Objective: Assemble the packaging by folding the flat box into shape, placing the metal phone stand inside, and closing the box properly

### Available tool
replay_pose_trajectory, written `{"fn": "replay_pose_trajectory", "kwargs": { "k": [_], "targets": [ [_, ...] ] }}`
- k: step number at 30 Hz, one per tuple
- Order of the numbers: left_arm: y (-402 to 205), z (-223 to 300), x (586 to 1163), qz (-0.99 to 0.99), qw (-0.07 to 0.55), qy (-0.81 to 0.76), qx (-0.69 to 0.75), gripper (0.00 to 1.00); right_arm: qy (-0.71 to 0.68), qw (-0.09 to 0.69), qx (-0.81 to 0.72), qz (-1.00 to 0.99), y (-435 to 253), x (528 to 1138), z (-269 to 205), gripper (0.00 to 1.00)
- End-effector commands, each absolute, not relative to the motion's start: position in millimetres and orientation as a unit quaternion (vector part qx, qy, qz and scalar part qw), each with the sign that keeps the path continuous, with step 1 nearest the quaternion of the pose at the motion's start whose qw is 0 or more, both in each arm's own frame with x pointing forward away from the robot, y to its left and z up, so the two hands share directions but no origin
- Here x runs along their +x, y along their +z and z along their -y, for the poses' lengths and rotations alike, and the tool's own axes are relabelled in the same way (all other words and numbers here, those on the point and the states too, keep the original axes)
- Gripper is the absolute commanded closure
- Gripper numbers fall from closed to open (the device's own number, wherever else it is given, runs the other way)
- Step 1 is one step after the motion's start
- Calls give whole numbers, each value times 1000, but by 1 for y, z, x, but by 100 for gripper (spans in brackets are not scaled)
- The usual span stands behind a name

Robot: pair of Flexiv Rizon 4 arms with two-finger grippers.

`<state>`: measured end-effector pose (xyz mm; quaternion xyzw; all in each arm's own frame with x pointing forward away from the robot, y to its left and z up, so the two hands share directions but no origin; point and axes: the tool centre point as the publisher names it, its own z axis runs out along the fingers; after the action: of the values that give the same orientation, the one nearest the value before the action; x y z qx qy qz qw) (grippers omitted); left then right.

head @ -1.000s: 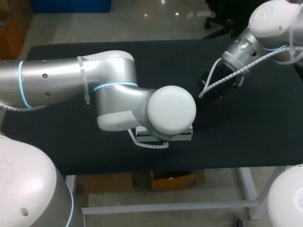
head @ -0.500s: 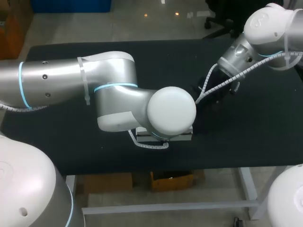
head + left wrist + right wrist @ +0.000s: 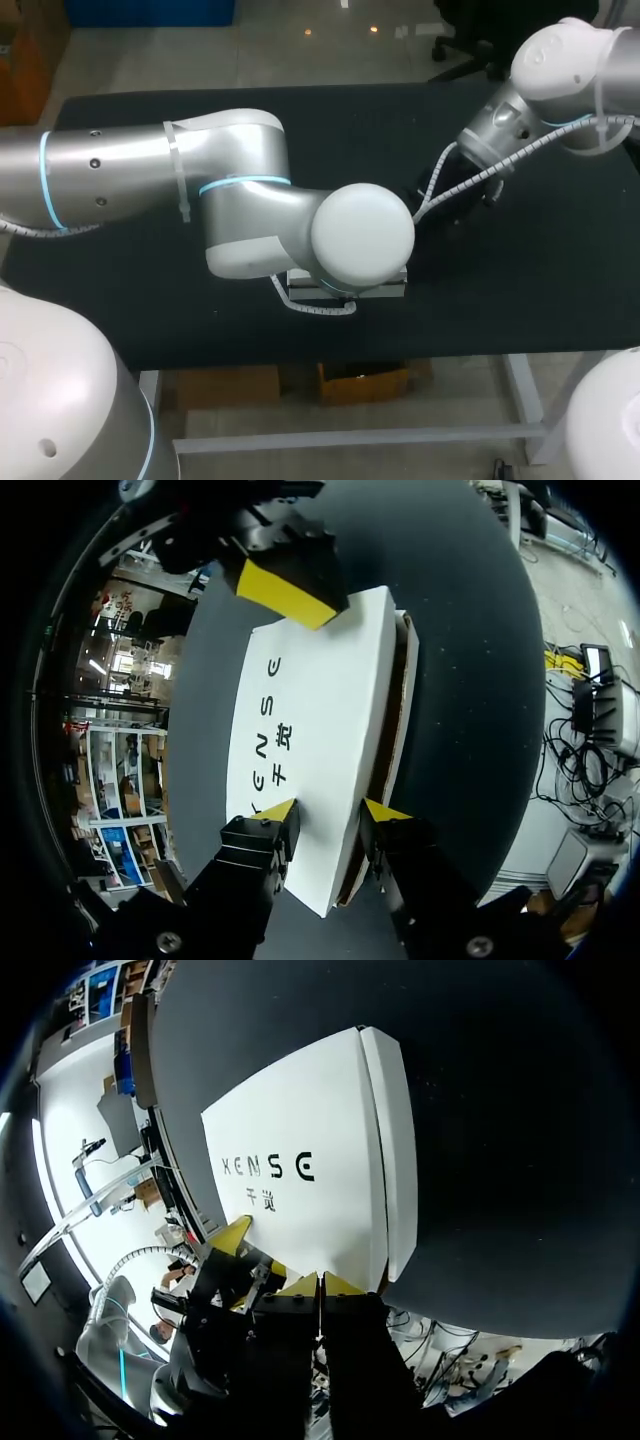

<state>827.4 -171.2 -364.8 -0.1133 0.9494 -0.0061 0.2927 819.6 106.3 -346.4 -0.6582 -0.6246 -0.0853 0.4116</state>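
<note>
The flat white cardboard box [image 3: 320, 730] with dark letters on its lid lies on the black table [image 3: 520, 290], and in the head view it is almost fully hidden under the left arm [image 3: 250, 200]. Its long axis runs straight ahead from the left gripper [image 3: 330, 815] to the right gripper [image 3: 287, 585] — one gripper at each short end. The left gripper has its fingers apart: one yellow tip is over the lid, the other just beside the long side, where the lid stands a little up and a brown inside shows (I judge that it clamps nothing, since the tips do not hold the box from two sides). The right gripper has its two tips pressed together with nothing between them, and it rests at the far corner of the lid. The metal phone stand is not visible, so I cannot tell if it is inside. In my judgement this is the closing step — the coming move turns on that open long side, which lies at the left gripper, so the left arm is the nearer one to press it shut.
</note>
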Motion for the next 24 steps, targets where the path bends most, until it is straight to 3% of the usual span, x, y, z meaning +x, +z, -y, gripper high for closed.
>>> {"fn": "replay_pose_trajectory", "kwargs": {
  "k": [1, 24],
  "targets": [
    [-366, 174, 826, -949, 295, -3, -114, 60, -84, 415, -658, 623, -349, 821, -106, 100],
    [-366, 174, 826, -949, 294, -3, -116, 60, -77, 422, -662, 615, -357, 820, -104, 100]
  ]
}}
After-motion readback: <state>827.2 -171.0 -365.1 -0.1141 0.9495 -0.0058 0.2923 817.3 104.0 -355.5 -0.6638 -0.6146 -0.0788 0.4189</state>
